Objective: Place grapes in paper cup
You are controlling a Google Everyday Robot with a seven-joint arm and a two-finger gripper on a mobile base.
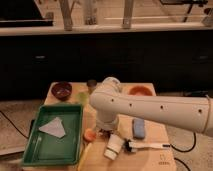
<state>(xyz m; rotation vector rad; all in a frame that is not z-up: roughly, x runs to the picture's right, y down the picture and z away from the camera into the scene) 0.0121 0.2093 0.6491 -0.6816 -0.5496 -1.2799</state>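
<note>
Where the wooden table [165, 159] begins on the left, a green tray [67, 147] holds a crumpled white sheet [54, 128], with a dark red bowl [62, 90] behind it. A small orange object [89, 134] sits just off the tray's right edge. The gripper [106, 131] points down mid-table beside that object, under the white arm [150, 107]; grip state cannot be told. The paper cup [114, 146] is tilted, just front-right of the gripper. A blue block [138, 127] lies to the right, with a white-handled brush [147, 145] in front of it.
</note>
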